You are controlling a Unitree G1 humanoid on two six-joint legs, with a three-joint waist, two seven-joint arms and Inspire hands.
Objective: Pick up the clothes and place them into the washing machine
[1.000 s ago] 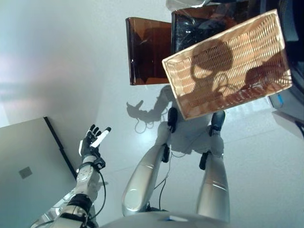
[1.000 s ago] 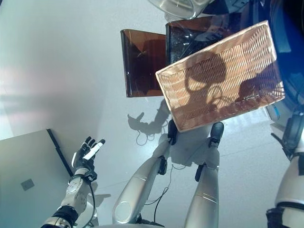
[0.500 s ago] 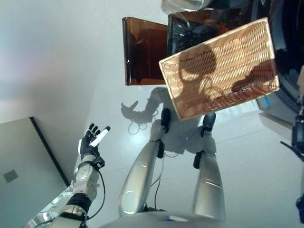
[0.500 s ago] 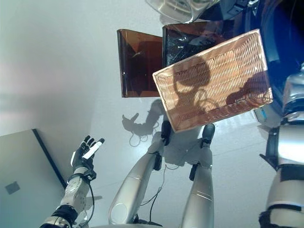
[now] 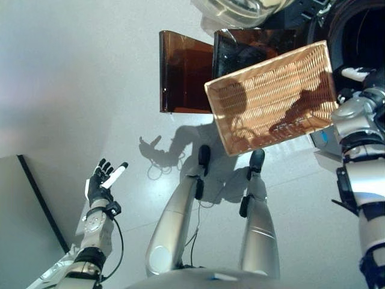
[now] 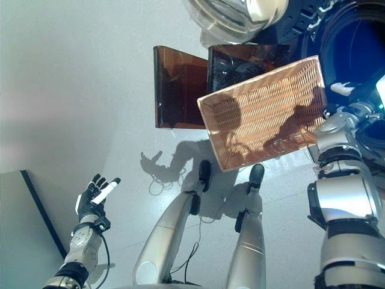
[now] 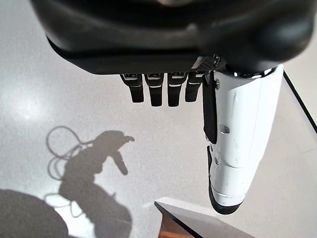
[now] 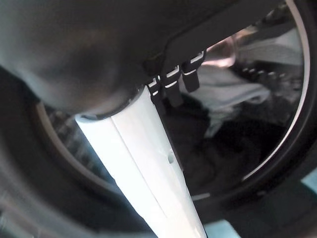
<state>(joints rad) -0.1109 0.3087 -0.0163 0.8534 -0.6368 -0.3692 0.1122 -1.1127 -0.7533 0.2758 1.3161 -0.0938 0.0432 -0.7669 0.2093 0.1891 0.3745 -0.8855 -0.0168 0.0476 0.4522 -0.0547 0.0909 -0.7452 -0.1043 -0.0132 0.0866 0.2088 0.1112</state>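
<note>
Inside the drum of the washing machine [image 8: 277,148], seen past the right robot hand [image 8: 148,163] in its own wrist view, lie the clothes [image 8: 233,94]: pale cloth bunched above darker cloth, too tangled to count the pieces. That robot hand has its fingers relaxed and straight and holds nothing, with its white-covered thumb stretched toward the round opening. 1 second ago the right arm did not show in the left eye view; it has since come up along the right edge, and the robot hand [image 6: 344,90] now reaches at the dark opening of the washing machine [image 6: 355,36].

Just beside that arm sits 1 wicker basket [image 5: 271,99], tilted in view, with only shadows showing on its weave. Behind the basket stand 2 brown translucent panels [image 5: 180,72], upright on the pale floor [image 5: 72,90].

Well apart, at the lower left, the left robot hand [image 5: 101,182] is spread open and empty, as it was 1 second ago. Since then the whole view has shifted.
</note>
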